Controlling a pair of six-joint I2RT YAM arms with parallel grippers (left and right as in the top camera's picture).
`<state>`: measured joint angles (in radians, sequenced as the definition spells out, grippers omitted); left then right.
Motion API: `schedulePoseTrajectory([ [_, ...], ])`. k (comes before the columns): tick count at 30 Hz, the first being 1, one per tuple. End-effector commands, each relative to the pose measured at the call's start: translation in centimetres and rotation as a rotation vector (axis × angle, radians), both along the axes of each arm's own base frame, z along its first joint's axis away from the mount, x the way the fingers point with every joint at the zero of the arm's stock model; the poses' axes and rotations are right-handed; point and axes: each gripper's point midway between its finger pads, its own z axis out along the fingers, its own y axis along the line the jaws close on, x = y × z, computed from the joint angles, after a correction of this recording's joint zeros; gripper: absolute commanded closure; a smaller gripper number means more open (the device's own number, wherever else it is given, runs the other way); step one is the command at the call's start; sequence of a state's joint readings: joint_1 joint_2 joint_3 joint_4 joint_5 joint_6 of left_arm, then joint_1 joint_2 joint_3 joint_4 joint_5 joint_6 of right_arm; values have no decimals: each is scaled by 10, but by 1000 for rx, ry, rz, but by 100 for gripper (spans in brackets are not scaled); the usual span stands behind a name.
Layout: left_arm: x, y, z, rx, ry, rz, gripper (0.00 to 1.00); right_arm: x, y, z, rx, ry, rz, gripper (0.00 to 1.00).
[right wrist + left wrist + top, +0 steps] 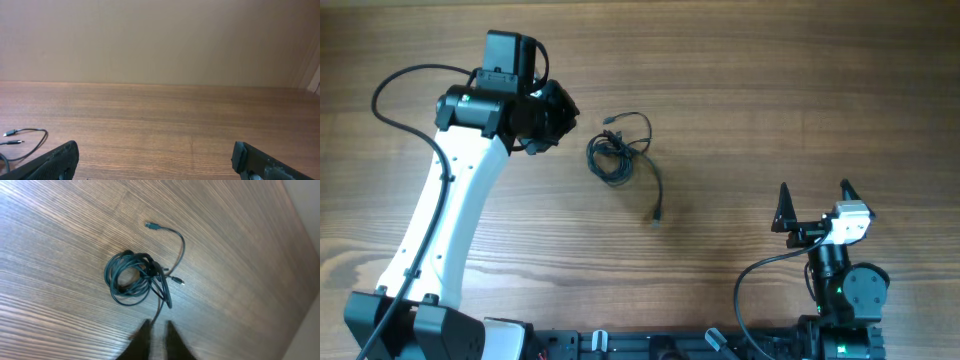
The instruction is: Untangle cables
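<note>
The cables [612,158] lie in a loose dark coil near the middle of the table, with one strand trailing to a plug end [656,216]. In the left wrist view the coil [131,277] sits ahead of my left gripper [157,326]. Its jaws stand a narrow gap apart with bare wood between them, and a strand [160,311] runs down to the tip of the left finger. From overhead, my left gripper [558,120] hovers just left of the coil. My right gripper [814,190] stands wide open and empty at the front right, far from the cables [27,136].
The left arm's thick black wire [390,85] loops over the table at the far left. Both arm bases sit along the front edge. A beige wall [160,40] backs the table in the right wrist view.
</note>
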<state>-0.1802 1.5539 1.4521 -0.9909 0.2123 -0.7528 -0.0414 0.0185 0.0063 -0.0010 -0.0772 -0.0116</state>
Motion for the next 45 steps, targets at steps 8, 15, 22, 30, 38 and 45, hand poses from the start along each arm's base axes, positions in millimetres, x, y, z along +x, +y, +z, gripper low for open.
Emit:
schedulePoseTrajectory([
  [8,-16,0,-16,97,34,-118,25,0,-3,1,13,-5,-14,0],
  [15,-36,1,-52,115,125,-131,11,0,-3,1,13,-5,-14,0],
  [22,-55,5,-80,127,202,-135,11,0,-3,1,13,-5,-14,0],
  [30,-65,2,-100,132,225,-151,10,0,-3,1,13,-5,-14,0],
  [38,-59,1,-99,128,202,-150,8,0,-3,1,13,-5,-14,0],
  [45,-59,1,-99,128,201,-149,6,0,-3,1,13,-5,-14,0],
])
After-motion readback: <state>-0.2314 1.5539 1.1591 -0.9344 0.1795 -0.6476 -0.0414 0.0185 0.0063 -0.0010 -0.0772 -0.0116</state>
